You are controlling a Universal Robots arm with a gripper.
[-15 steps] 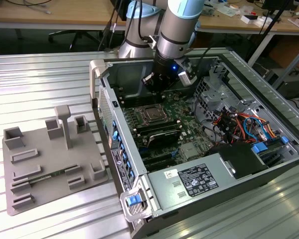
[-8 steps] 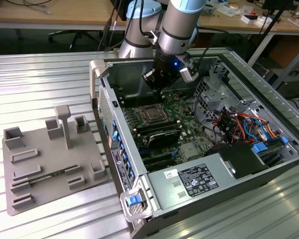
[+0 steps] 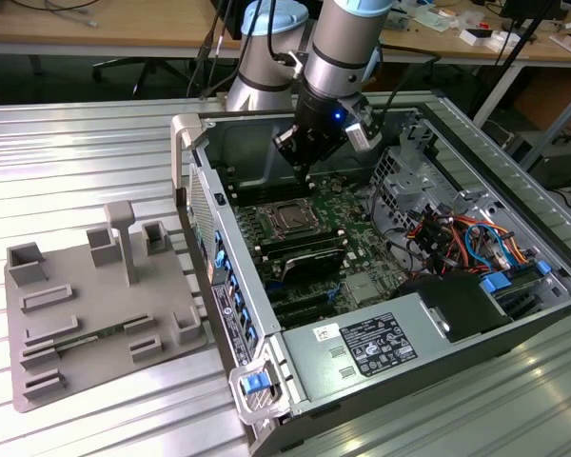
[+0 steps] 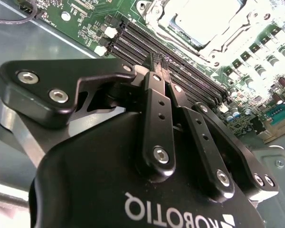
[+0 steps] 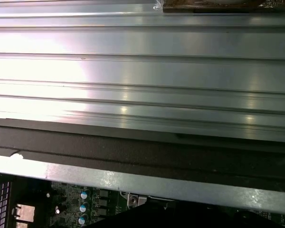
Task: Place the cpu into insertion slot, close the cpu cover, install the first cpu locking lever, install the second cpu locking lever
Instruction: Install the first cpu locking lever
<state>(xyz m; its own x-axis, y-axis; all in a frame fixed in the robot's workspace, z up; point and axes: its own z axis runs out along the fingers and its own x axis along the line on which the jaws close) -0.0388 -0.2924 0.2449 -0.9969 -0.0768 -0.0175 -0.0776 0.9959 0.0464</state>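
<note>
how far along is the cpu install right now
Looks done: the cpu sits in the insertion slot with the cpu cover lying flat around it. In hand: nothing; the end effector is shut and empty above the motherboard beside the socket. Left: the levers' state can't be told.

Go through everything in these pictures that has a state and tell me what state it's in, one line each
gripper: fingers shut together, holding nothing, above the motherboard.
cpu: seated in the insertion slot.
cpu cover: down flat around the cpu.
computer case: lying on its side, side panel off, interior exposed.
grey fixture tray: on the table at the exterior view's left, a memory stick in one pair of holders, the others empty.
</note>
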